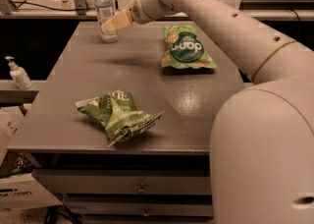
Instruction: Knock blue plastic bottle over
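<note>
The blue plastic bottle (104, 8), clear with a white cap and a pale label, stands upright at the far left corner of the grey table (83, 75). My gripper (114, 23) reaches in from the right on a long white arm. Its tan fingertips overlap the bottle's lower half on the right side, in front of it.
A green chip bag (185, 47) lies flat at the far right of the table. A crumpled green bag (117, 115) lies near the front. A small white pump dispenser (17, 72) stands on a lower shelf at the left. My white arm and body fill the right side.
</note>
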`<move>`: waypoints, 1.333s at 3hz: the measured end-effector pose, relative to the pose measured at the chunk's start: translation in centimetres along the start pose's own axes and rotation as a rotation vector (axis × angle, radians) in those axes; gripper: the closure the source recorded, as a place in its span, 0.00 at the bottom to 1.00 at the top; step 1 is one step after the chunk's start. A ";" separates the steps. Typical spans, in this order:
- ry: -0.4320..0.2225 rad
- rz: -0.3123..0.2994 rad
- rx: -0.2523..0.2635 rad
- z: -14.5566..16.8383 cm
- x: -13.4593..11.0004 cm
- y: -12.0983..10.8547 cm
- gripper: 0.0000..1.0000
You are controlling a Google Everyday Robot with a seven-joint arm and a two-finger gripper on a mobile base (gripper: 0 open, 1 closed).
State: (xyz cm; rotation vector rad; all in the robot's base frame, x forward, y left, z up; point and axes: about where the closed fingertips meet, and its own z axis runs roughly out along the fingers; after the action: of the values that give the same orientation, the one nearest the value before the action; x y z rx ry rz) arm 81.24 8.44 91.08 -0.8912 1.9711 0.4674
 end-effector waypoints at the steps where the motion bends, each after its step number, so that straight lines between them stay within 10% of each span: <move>1: -0.026 0.047 -0.019 2.5 -1.6 0.5 0.00; 4: -0.111 0.093 -0.089 6.3 -6.9 2.7 0.00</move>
State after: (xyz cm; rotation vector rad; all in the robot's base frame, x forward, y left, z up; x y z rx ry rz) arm 85.23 16.97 93.52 -0.8134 1.9076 0.6493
